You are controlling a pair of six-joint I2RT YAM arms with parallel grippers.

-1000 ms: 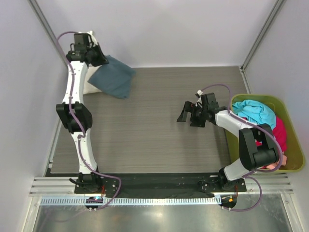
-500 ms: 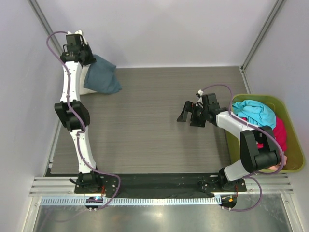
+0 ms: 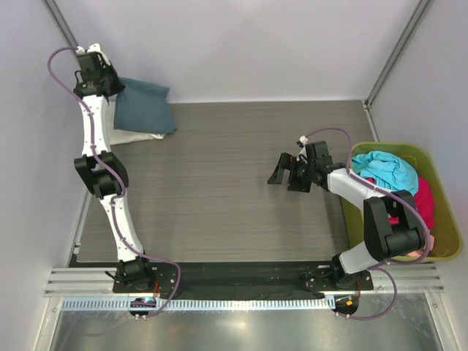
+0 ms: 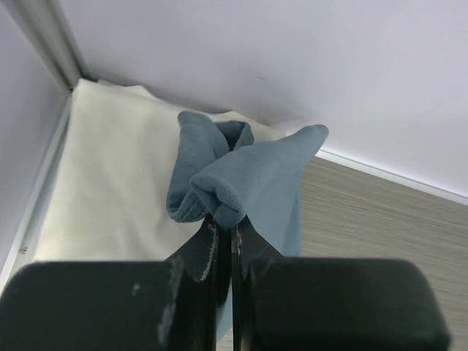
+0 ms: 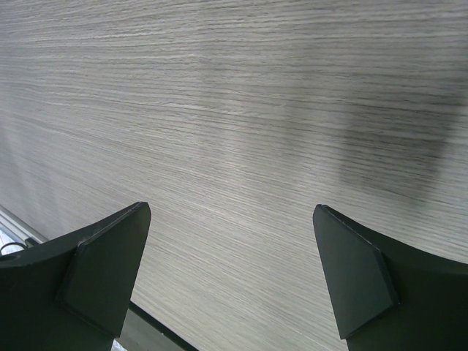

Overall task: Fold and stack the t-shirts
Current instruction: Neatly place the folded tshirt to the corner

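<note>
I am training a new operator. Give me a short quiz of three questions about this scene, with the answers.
1. True or false: the right gripper is shut on a shirt.
2. The blue shirt pinched by the left gripper lies over: A) a cream shirt; B) a towel; C) a cardboard box.
3. Which two colours of shirt show in the bin?
Key: 1 false, it is open and holds nothing. 2 A. 3 a turquoise shirt and a pink shirt.
</note>
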